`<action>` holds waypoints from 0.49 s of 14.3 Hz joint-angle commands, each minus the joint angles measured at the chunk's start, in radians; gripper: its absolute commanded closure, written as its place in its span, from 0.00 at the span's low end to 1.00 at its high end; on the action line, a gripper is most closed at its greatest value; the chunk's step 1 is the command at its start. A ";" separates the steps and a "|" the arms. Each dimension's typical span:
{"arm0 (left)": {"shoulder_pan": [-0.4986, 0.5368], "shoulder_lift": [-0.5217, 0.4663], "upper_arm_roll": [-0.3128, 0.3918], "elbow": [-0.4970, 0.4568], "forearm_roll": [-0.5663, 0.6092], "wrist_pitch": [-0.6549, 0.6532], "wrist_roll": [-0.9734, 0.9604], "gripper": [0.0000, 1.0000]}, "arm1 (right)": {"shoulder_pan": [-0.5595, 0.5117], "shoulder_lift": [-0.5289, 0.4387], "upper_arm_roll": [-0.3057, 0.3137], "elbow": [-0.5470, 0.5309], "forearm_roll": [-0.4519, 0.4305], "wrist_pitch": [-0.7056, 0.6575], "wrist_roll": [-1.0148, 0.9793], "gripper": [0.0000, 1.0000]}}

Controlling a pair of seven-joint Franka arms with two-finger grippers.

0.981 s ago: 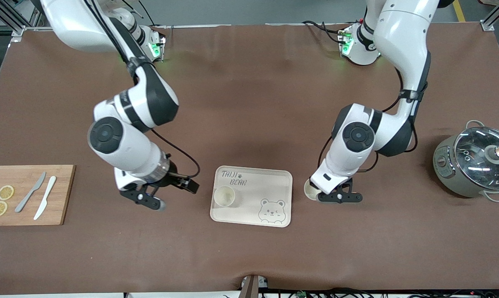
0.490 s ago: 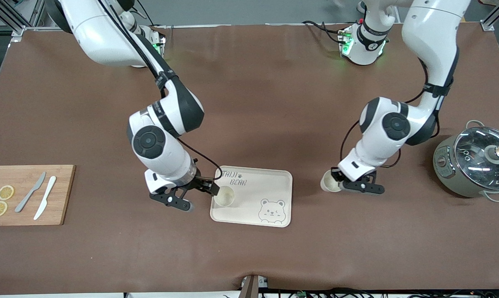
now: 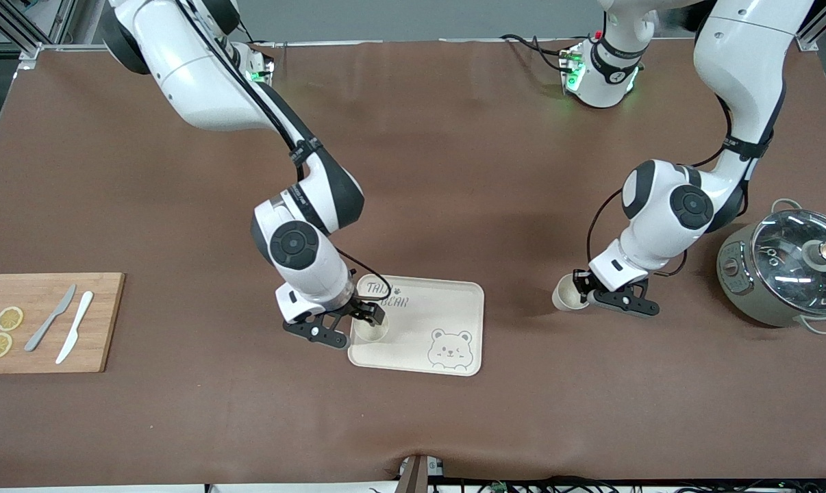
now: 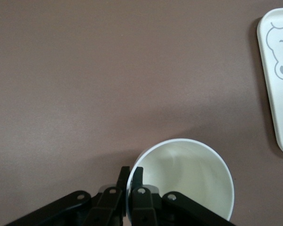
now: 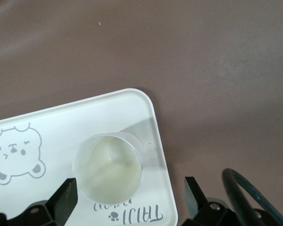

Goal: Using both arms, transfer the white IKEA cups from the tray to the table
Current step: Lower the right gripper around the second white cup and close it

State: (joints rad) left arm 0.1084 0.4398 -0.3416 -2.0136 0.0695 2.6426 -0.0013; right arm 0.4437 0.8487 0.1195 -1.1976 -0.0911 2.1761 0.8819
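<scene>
Carrying its cup [image 3: 565,295], left gripper [image 3: 586,296] retreated from tray [image 3: 454,308].

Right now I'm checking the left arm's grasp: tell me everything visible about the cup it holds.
The cup is small, plain cream-white, round and handleless, matte like plastic, and empty. The left gripper is shut on its rim, one finger inside the wall and one outside. It stays mouth-up over the brown table, between the bear tray and the pot, clear of the tray. Whether its base touches the table cannot be told.

Left pincer [image 3: 585,296] is clamped shut low over the table; right pincer [image 3: 355,326] hangs spread apart.
</scene>
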 commanded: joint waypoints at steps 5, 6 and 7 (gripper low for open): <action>0.008 0.023 -0.007 -0.031 0.026 0.108 0.001 1.00 | 0.016 0.047 -0.015 0.032 -0.065 0.016 0.029 0.00; 0.008 0.020 -0.008 -0.036 0.026 0.108 0.001 1.00 | 0.016 0.050 -0.015 0.032 -0.070 0.017 0.031 0.00; 0.007 0.019 -0.007 -0.036 0.027 0.108 0.001 1.00 | 0.015 0.055 -0.015 0.032 -0.070 0.027 0.031 0.00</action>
State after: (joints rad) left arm 0.1078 0.4667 -0.3424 -2.0355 0.0697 2.7277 -0.0007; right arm 0.4498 0.8779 0.1114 -1.1971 -0.1371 2.1963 0.8910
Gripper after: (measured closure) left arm 0.943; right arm 0.000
